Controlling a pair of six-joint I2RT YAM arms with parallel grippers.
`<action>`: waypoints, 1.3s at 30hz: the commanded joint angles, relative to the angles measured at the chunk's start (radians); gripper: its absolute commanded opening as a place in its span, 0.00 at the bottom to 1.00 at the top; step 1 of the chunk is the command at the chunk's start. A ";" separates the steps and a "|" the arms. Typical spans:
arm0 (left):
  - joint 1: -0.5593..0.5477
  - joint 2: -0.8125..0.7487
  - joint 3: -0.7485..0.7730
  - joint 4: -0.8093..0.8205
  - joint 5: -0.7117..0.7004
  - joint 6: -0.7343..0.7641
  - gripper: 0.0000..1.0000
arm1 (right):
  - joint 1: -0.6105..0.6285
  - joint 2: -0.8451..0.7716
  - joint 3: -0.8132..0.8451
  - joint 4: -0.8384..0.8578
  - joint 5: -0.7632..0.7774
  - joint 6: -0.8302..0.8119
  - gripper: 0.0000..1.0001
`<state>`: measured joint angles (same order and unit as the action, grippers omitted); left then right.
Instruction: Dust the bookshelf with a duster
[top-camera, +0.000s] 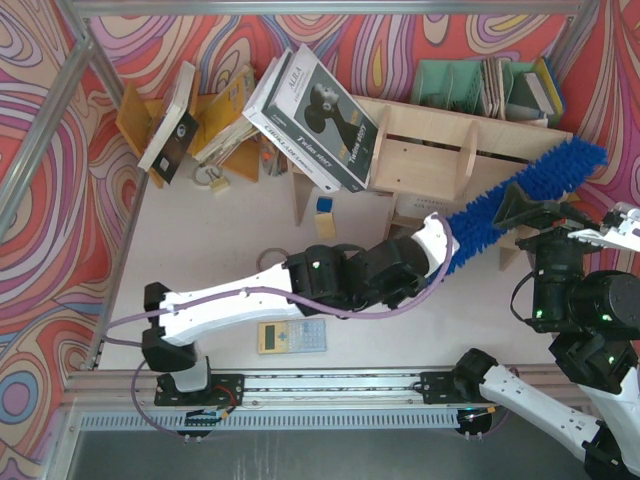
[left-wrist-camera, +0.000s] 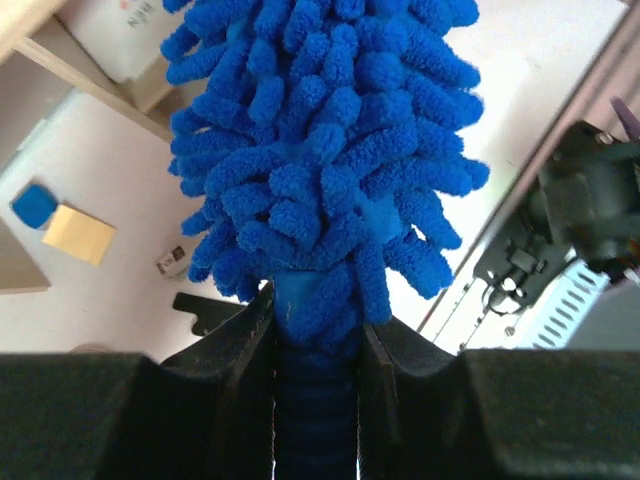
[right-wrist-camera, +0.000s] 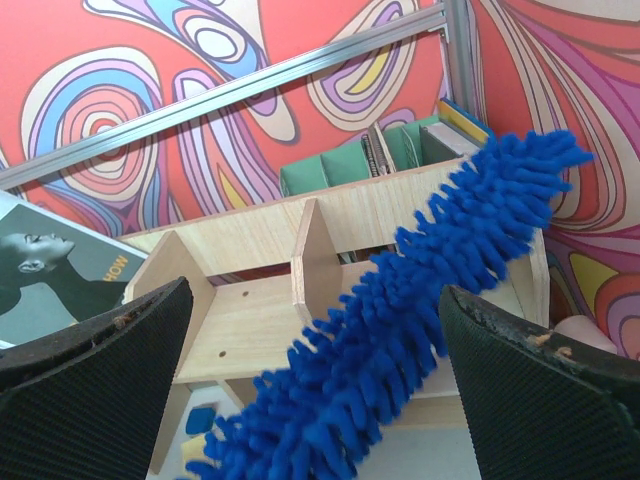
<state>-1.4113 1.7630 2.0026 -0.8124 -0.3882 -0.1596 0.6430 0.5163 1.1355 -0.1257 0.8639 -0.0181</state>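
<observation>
One calculator (top-camera: 291, 336) lies on the table well in front of the bookshelf (top-camera: 425, 150). Nearer the bookshelf, the left gripper (left-wrist-camera: 317, 335) has both fingers clamped on the handle of the single blue duster (top-camera: 522, 192), whose fluffy head slants across the bookshelf's right end, with the tip past its corner. The right gripper (right-wrist-camera: 312, 300) hangs just before that end, its two fingers wide apart and holding nothing. Two small blocks, a blue block (top-camera: 324, 203) and a yellow block (top-camera: 325, 225), sit by the bookshelf's left leg. One green file organiser (top-camera: 450, 85) stands behind the bookshelf.
</observation>
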 joint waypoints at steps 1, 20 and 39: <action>-0.010 -0.161 -0.152 0.193 0.081 0.033 0.00 | 0.002 -0.006 -0.004 0.008 0.008 0.012 0.99; -0.016 -0.527 -0.644 0.246 0.142 0.037 0.00 | 0.001 0.037 0.030 -0.066 -0.031 0.104 0.99; -0.015 -0.675 -0.911 0.309 0.003 0.113 0.00 | 0.001 0.211 0.051 -0.360 -0.058 0.464 0.99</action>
<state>-1.4269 1.1160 1.1076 -0.5911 -0.3092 -0.0853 0.6430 0.6918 1.1545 -0.3237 0.7776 0.2668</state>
